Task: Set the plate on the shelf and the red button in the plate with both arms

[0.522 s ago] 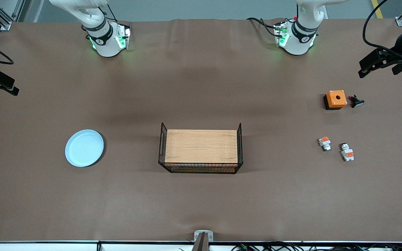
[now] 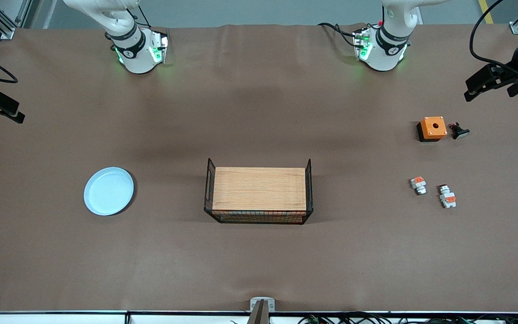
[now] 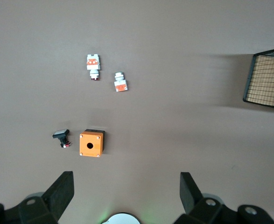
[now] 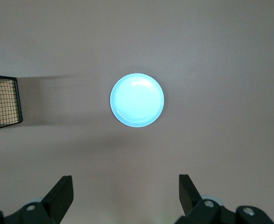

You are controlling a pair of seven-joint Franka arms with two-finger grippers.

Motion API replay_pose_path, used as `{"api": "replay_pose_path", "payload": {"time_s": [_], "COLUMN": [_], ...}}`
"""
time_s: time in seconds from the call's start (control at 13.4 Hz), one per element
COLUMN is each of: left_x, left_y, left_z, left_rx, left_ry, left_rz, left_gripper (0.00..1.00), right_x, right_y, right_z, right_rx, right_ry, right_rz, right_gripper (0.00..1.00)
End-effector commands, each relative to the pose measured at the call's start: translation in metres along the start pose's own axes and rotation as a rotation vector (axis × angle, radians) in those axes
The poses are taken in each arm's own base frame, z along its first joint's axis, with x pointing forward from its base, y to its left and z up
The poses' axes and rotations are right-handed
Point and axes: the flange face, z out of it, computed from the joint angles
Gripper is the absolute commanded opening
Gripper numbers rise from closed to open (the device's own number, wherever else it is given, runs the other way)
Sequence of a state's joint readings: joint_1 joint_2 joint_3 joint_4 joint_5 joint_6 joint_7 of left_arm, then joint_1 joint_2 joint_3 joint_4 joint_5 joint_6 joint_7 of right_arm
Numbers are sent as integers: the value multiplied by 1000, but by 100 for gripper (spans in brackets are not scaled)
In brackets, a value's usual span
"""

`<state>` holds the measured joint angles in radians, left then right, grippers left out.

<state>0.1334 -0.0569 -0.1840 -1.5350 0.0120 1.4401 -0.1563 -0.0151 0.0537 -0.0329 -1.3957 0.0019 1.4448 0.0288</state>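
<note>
Brown cloth (image 2: 259, 261) covers the whole table; wire-sided tray (image 2: 259, 194) w/ wooden floor sits mid-table. Your plate (image 2: 109, 191) lies flat toward the right arm's end, bare cloth all round, so its rim is free to grab. Red button (image 2: 447, 196) lies near the left arm's end, just beside a stubbier switch piece (image 2: 418, 184), well apart from the orange box (image 2: 432, 128). Left gripper (image 3: 126, 191) hangs high at that end's edge, fingers spread. Right gripper (image 4: 125, 193) is high above the plate, fingers apart too. Nothing held yet.
</note>
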Motion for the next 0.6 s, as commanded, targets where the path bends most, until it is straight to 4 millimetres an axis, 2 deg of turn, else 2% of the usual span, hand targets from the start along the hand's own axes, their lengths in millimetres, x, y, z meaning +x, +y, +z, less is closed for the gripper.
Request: {"api": "replay_pose_path", "payload": {"time_s": [0.0,0.15,0.3,0.52], "left_x": [22,35,48,69], "left_y": [-20,-41,-73,-74], "left_z": [25,47,82,159], "left_rx": [11,93,89,57], "left_ry": [-39,-55,-41,-22], "left_rz": [-16,22,5,12], "left_gripper": [100,100,100,100], "right_x": [2,2,2,2], "right_y": [1,1,1,1], "right_z": [-3,-4,-4,-4], "right_rx": [-6,-6,-6,-6], "right_ry": [-1,0,0,0], "right_rz": [-11,-10,-10,-11], "right_gripper": [100,100,100,100]}}
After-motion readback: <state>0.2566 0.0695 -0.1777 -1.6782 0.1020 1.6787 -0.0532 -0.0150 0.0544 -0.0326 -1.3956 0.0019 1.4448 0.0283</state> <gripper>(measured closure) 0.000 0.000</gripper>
